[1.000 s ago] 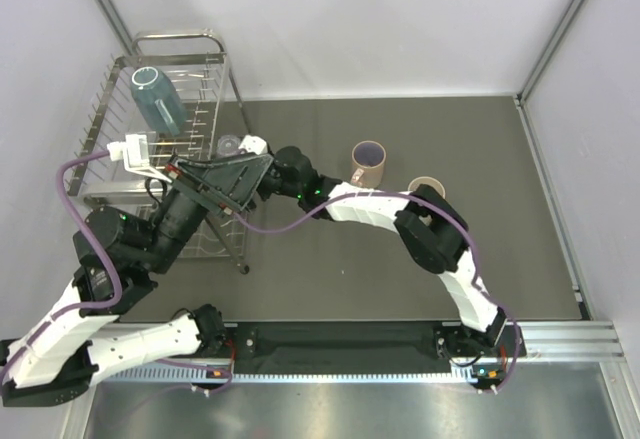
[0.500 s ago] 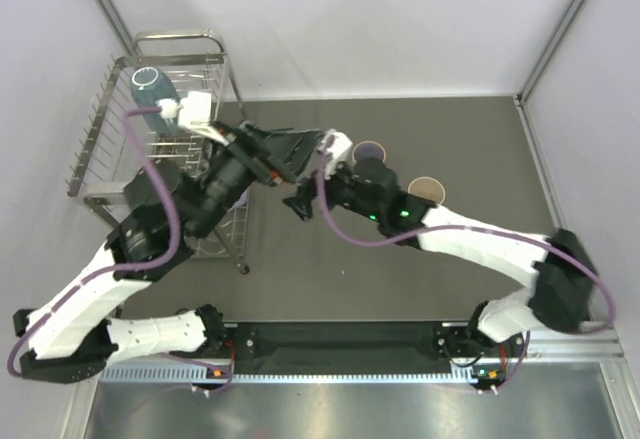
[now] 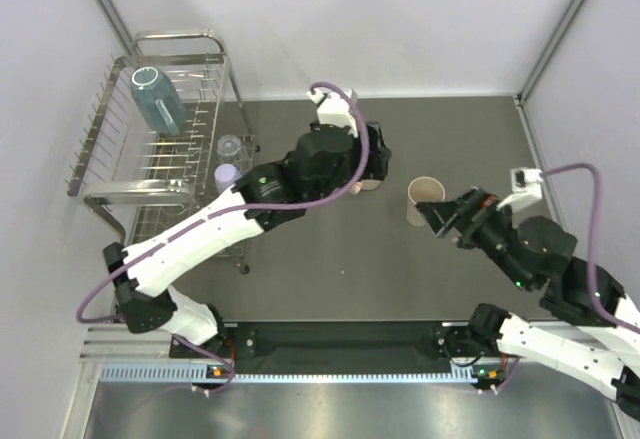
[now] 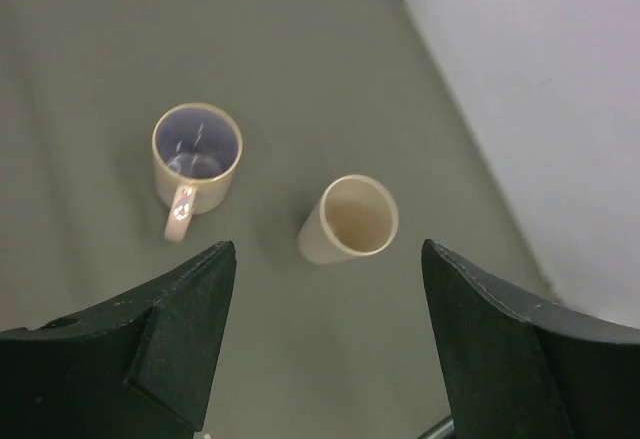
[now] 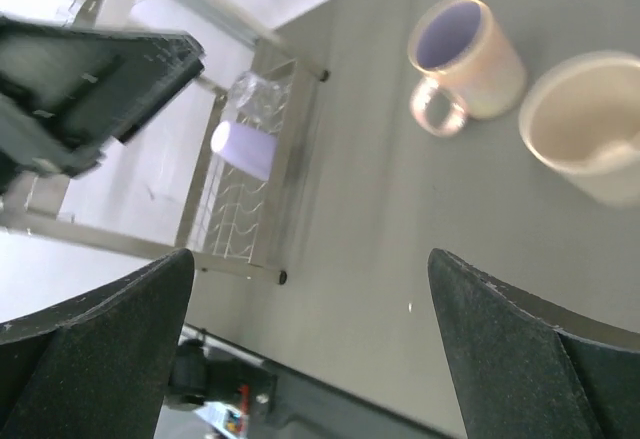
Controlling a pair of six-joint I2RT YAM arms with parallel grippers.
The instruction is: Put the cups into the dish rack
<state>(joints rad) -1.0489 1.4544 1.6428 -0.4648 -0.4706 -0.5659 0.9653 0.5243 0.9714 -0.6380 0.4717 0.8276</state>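
Observation:
The dish rack (image 3: 110, 124) stands at the far left and holds a teal-blue cup (image 3: 157, 99), a clear glass (image 3: 229, 146) and a lavender tumbler (image 3: 226, 176). The pink handled mug (image 4: 196, 159) and the beige tumbler (image 4: 350, 219) stand upright on the table. My left gripper (image 4: 325, 339) is open and empty, high above and just short of both; in the top view it (image 3: 372, 159) covers most of the mug. My right gripper (image 5: 310, 359) is open and empty, high above the table. The mug (image 5: 465, 54) and the tumbler (image 5: 585, 124) lie ahead of it.
White walls close the table at the back and right (image 4: 540, 89). The rack's near foot (image 5: 283, 277) stands on the mat. The left arm (image 3: 220, 219) stretches across from the rack side to the middle. The metal rail (image 3: 350, 359) runs along the near edge.
My left arm has swung from the rack to the right, over the pink mug. My right arm has drawn back from the rack to the right. The lavender tumbler now shows in the rack.

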